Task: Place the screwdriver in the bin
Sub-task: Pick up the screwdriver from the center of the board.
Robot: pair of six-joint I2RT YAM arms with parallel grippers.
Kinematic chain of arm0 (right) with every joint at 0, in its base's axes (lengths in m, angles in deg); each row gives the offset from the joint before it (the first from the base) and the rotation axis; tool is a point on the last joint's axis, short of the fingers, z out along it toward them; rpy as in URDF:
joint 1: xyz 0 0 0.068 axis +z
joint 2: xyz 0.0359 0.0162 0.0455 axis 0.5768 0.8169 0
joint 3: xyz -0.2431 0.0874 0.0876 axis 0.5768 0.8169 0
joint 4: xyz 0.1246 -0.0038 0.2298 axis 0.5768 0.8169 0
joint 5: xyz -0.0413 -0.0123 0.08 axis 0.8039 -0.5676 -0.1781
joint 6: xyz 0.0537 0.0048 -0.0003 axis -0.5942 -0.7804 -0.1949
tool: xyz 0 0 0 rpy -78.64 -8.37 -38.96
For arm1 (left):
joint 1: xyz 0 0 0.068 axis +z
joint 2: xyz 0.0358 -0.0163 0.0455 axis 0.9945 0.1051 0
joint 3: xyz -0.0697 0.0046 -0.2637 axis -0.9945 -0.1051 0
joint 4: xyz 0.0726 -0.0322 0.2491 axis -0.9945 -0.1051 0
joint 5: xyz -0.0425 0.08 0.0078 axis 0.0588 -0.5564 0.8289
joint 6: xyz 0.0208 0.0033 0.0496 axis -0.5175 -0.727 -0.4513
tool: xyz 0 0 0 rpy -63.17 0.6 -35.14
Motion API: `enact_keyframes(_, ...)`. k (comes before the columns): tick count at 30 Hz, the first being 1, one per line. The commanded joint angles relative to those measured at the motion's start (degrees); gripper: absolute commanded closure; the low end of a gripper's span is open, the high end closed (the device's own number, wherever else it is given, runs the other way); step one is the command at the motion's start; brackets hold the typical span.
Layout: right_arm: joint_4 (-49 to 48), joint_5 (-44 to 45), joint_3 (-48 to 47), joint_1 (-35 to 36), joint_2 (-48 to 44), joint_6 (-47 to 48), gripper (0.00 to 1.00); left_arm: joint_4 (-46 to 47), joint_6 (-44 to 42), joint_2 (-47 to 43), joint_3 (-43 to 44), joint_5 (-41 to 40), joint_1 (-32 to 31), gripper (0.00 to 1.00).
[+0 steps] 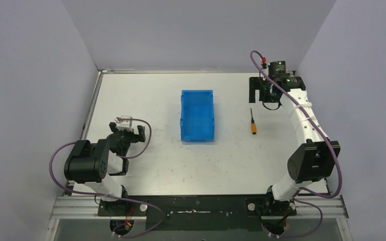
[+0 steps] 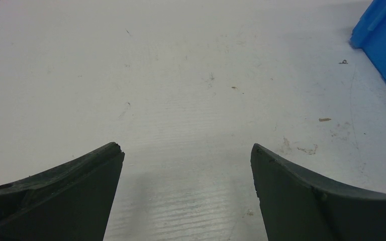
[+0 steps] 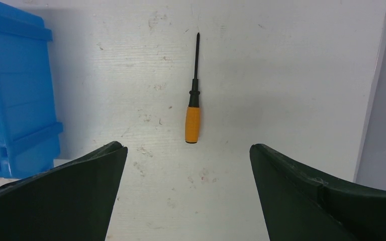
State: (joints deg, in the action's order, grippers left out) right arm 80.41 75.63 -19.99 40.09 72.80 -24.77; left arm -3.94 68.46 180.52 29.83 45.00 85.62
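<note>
The screwdriver (image 3: 193,110) is laid flat on the white table (image 1: 146,100). It is found to the right of the blue bin (image 1: 197,116), near it but not touching it. It has not yet been put inside the bin. Its orange handle is turned toward the near side of the table, where the arms are bolted. Its thin black shaft is pointed toward the far side. It is lined up almost the same way as the long sides of the bin.

The bin is set upright near the middle of the table, with its open top facing up.

The right tool (image 1: 260,100) is held above the table on the right side of the bin, close to the sharp end of the screwdriver. Its two fingers (image 3: 70,196) are spread wide apart. In the right wrist view the screwdriver is seen lying in the gap between them, and it is not touched by either finger.

The left tool (image 1: 128,131) is held low on the left side of the bin, well apart from it. Its fingers (image 2: 65,196) are spread apart too, and only bare table is seen between them. A corner of the bin is seen at the right edge of the left wrist view.
</note>
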Motion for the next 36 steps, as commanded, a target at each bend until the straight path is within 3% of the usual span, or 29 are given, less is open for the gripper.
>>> enact_keyframes(1, -3.0, 1.1, 0.4, 0.0, -2.3, -0.6, 0.0, 2.5, 0.2, -1.0, 0.5, -0.3, 0.1, 0.03)
enact_keyframes(36, -18.7, -0.3, 18.7, -2.0, 12.1, -1.6, 0.11, 1.6, 0.1, -1.4, 0.6, -0.5, 0.2, 0.03)
